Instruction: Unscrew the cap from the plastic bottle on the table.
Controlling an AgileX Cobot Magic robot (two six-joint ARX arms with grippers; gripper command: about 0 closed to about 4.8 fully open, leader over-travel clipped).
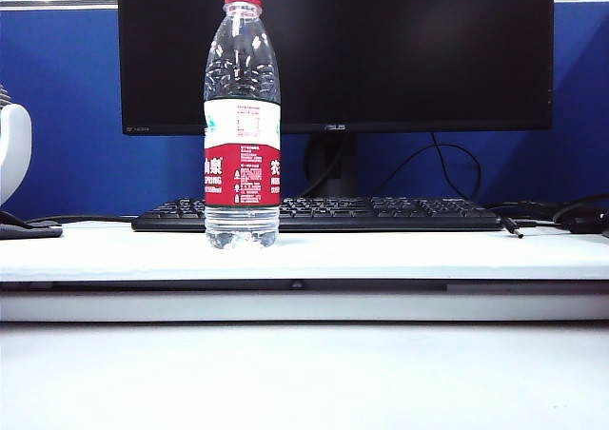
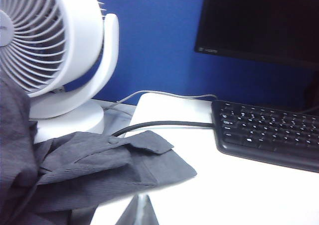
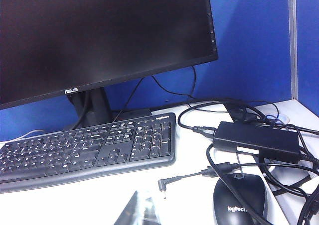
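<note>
The plastic bottle (image 1: pixel 242 116) stands upright on the white table (image 1: pixel 400 254), left of the middle, in front of the keyboard. Its clear threaded neck shows bare above a thin red ring (image 1: pixel 242 2). The cap is out of view in every frame. Neither gripper shows in the exterior view. My left gripper (image 2: pixel 141 211) is seen only in the left wrist view, its fingertips pressed together over the table beside a grey cloth, holding nothing. My right gripper (image 3: pixel 144 208) is shut too, with nothing in it, close to a loose cable plug and well away from the bottle.
A black keyboard (image 1: pixel 319 214) and a dark monitor (image 1: pixel 381 49) stand behind the bottle. A white fan (image 2: pixel 55 51) and a grey cloth (image 2: pixel 99 168) lie at the left. A black mouse (image 3: pixel 239 202), a power adapter (image 3: pixel 256 140) and tangled cables sit at the right.
</note>
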